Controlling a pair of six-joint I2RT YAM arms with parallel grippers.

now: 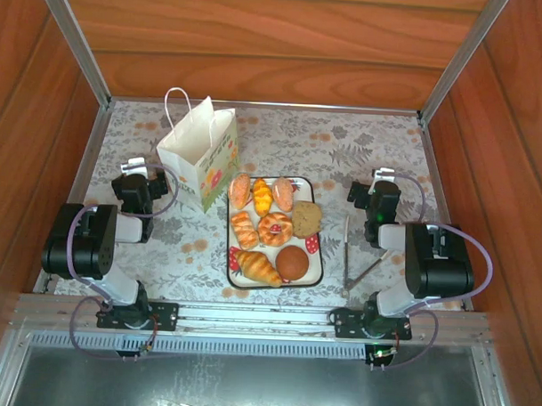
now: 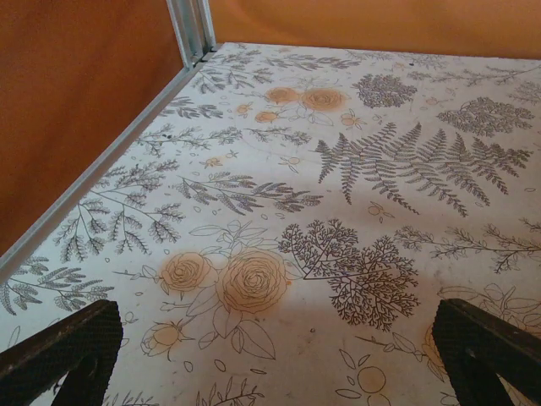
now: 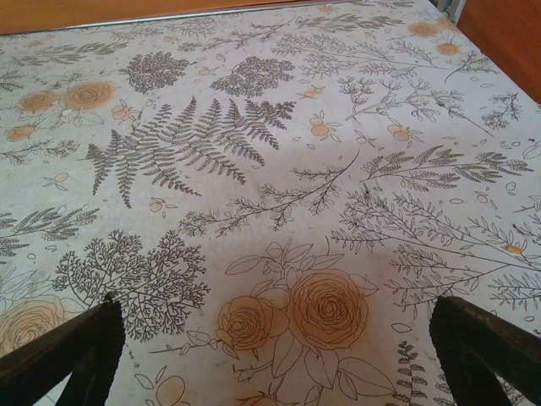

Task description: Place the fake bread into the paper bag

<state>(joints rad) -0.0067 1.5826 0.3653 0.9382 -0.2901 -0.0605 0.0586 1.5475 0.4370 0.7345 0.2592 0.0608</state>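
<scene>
Tray (image 1: 316, 245): white, strawberry print, lies at mid-table on the floral cloth (image 1: 389, 145); taken as reference for all positions below.

Fake bread (image 1: 275, 228): lies wholly on the tray, none in the bag.
- Three oblong rolls (image 1: 263, 196) side by side along the tray's far edge.
- Braided roll (image 1: 244, 230) at the tray's left side, touching the glazed ring just to its right.
- Crumbly round bun (image 1: 306, 218) at the tray's right side.
- Croissant (image 1: 258, 268) at the tray's near-left corner, dark round bun (image 1: 293, 263) just beside it to the right.

Paper bag (image 1: 199, 156): stands upright just off the tray's far-left corner, mouth up, thin loop handle (image 1: 176, 106) raised, flower-print face turned toward the tray. Contact with the tray rim cannot be told.

Left gripper (image 1: 136, 179): hangs left of the tray, near the bag's near side, apart from both. Jaws spread wide in the left wrist view (image 2: 279, 359), dark fingers (image 2: 63, 351) at the frame's lower corners, bare cloth between, nothing held.

Right gripper (image 1: 378, 191): hangs right of the tray, apart from it. Jaws likewise spread wide in the right wrist view (image 3: 279, 355), fingers (image 3: 490, 338) over bare cloth, nothing held.

Thin metal item (image 1: 347, 250): lies on the cloth just right of the tray, between the tray and the right arm; kind cannot be told.
</scene>
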